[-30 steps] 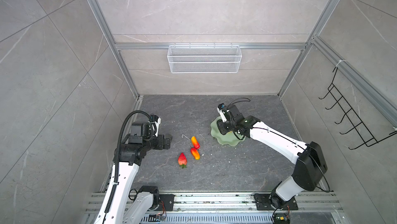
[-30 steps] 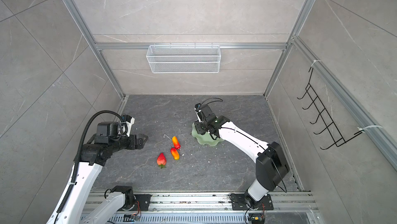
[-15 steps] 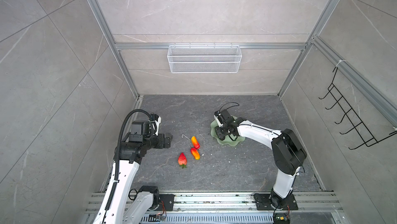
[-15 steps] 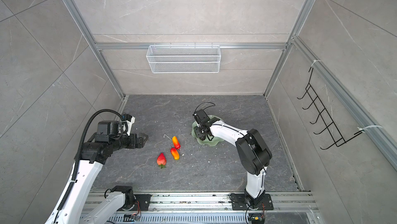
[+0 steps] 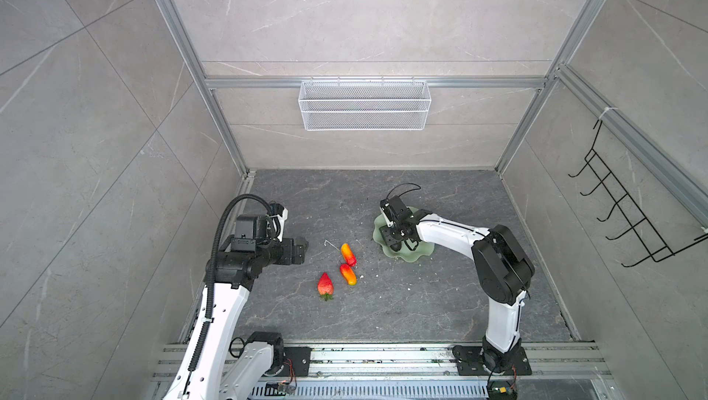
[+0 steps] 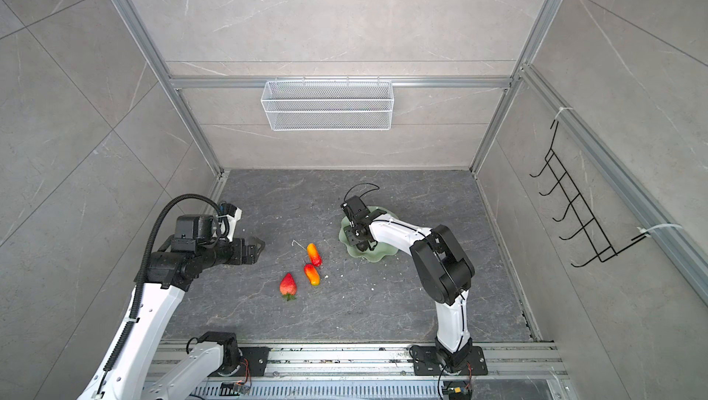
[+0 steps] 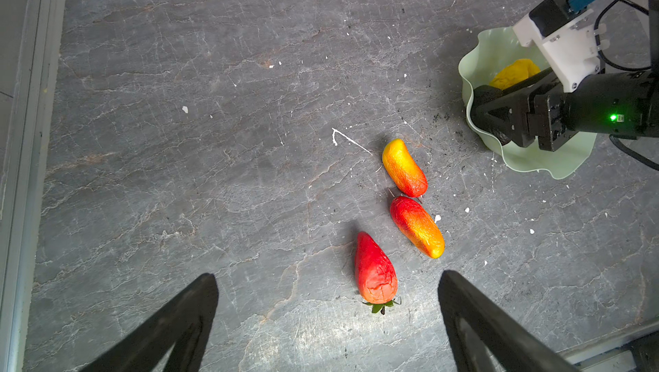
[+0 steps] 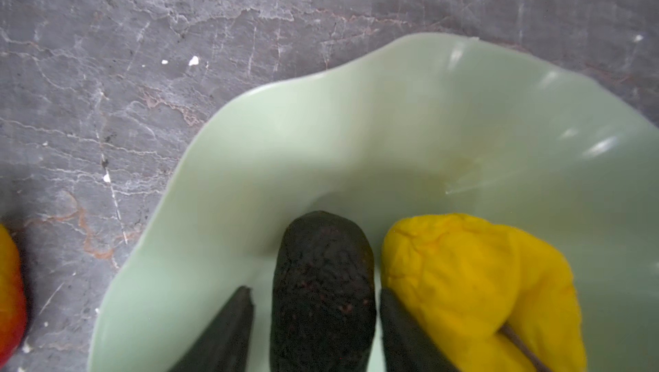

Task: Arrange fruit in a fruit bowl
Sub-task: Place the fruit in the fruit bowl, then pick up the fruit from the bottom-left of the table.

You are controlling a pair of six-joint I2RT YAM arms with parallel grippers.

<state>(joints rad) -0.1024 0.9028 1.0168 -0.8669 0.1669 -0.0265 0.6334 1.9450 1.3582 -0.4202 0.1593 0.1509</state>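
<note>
Just inside bowl, noted right tool parted either side of dark fruit, yellow fruit beside; left tool spread wide, empty, near strawberry on worktop.

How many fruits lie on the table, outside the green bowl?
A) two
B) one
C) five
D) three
D: the strawberry and the two red-orange elongated fruits lie on the grey table, outside the mint-green bowl.
</note>
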